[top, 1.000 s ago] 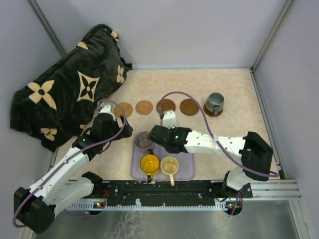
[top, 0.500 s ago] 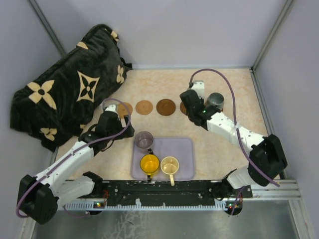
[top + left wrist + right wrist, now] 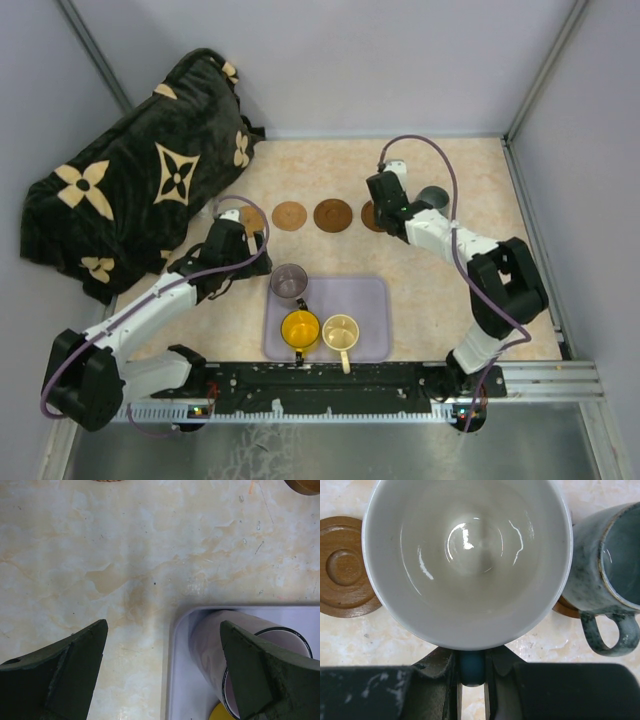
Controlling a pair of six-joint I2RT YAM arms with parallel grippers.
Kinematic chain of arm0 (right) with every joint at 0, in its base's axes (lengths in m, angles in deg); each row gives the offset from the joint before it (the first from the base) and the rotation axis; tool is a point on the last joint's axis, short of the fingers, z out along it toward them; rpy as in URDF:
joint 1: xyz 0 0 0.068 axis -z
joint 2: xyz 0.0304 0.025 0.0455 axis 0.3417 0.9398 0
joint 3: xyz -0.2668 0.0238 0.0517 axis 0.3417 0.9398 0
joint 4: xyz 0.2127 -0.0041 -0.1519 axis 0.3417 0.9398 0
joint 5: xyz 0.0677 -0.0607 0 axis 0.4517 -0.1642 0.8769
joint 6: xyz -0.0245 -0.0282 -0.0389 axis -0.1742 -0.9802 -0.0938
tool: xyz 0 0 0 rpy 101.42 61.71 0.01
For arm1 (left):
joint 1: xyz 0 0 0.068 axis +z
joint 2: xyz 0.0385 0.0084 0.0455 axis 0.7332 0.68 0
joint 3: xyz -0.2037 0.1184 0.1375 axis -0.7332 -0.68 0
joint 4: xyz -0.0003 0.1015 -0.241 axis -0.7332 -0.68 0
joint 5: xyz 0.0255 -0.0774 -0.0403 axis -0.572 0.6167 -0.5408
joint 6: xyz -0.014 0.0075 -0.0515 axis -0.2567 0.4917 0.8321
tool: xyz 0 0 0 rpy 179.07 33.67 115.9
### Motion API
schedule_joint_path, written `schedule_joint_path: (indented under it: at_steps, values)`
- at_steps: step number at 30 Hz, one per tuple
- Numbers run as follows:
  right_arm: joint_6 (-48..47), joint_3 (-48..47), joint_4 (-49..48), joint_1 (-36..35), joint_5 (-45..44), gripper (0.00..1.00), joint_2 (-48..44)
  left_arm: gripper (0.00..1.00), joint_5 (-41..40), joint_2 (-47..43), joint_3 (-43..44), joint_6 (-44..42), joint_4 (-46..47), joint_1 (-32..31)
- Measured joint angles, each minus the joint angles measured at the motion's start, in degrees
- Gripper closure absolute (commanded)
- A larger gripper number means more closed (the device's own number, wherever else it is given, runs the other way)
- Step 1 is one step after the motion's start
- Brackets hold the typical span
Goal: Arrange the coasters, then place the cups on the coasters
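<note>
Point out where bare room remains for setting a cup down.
Free: the right side of the tray, beside the cream cup; the table strip between the coasters and back wall. Crowded: the row's right end, where the right gripper holds the white cup close beside the grey-green cup.

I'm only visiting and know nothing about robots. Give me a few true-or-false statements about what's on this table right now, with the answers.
1. Three cups stand on the tray: the purple cup, the yellow cup and the cream cup. True.
2. The right tool grips the white cup by its handle. True.
3. The grey-green cup sits on the tray. False: it stands on a coaster at the right end of the row.
4. The left tool is clamped on the purple cup. False: it is open and holds nothing.
</note>
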Motion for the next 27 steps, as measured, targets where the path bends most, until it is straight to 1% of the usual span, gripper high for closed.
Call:
schedule_joint_path:
  at_steps: [10,17,27]
  values:
    - [0.04,-0.81,-1.64,0.0,2.47,1.0,1.73,0.01,0.0,-0.02,0.0,0.02,0.46,0.0]
    - [0.61,-2.32,-0.02,0.0,3.15,1.0,3.65,0.01,-0.11,-0.44,0.0,0.0,0.48,0.0]
    - [1.7,-3.78,3.15,0.11,3.41,1.0,4.11,0.01,-0.11,-0.44,0.0,0.02,0.5,0.0]
